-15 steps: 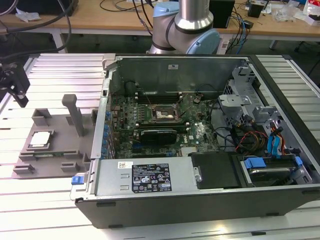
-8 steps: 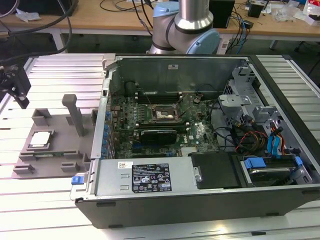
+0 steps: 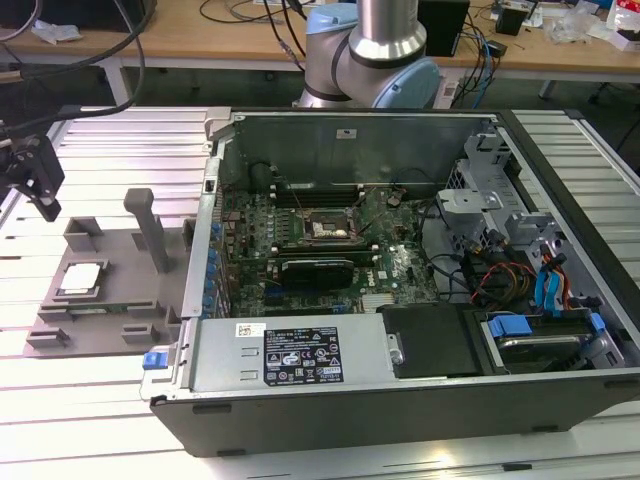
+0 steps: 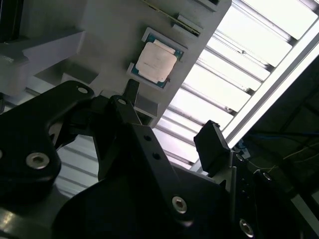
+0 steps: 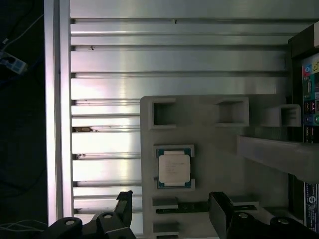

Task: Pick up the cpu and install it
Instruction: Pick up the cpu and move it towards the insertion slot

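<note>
The cpu is a small square chip with a silver-grey top, lying flat in a recess of the grey holder tray at the exterior view's left, outside the computer case. It appears in both wrist views. My gripper hangs above the table, off the tray's far left corner. In the first wrist view the gripper is open, its two black fingers spread apart and empty, with the cpu lying below, clear of them. The second wrist view shows the gripper spread the same way.
The open computer case lies on the slatted metal table. Its motherboard socket sits mid-board, with a long black expansion card just in front. A grey upright post rises from the tray. The robot base stands behind the case.
</note>
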`<state>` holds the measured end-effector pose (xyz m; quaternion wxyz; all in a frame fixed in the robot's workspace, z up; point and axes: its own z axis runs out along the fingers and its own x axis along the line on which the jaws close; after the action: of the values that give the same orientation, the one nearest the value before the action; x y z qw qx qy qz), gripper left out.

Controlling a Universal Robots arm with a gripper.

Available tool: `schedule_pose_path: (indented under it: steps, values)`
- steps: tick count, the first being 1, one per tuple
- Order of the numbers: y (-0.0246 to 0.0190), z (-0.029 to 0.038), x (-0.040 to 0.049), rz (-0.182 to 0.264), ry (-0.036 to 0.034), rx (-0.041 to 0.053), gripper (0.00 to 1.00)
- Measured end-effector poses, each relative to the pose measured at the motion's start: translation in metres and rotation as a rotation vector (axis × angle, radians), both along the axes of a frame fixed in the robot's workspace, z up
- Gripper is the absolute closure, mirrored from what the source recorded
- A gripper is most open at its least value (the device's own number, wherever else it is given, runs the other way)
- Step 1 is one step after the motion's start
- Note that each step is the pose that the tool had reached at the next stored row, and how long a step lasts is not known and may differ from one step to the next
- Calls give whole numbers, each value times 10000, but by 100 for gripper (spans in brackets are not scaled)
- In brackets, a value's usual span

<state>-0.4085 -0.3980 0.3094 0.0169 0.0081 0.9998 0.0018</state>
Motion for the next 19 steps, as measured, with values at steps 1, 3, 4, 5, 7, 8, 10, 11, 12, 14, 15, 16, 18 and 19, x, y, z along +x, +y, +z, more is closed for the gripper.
schedule_pose_path:
  steps: [1,3,4,5,7,8,10,11,12,14,15,16,18,19]
  values:
    - [0,-9,0,0,0,0,28]
    - [0,-25,0,-1,0,-1,28]
    - [0,-29,0,0,0,-1,28]
    - [0,-38,0,0,0,0,28]
    - [0,-57,0,0,0,0,28]
    - [0,-65,0,-1,0,0,28]
    - [0,-81,0,0,0,0,28]
    - [0,-89,0,0,1,0,28]
    - [0,-97,0,0,1,0,28]
    - [0,-105,0,0,0,0,28]
    - [0,-112,0,0,0,0,28]
    - [0,-121,0,0,0,0,28]
    - [0,-134,0,0,0,0,28]
    - [0,-144,0,0,0,0,28]
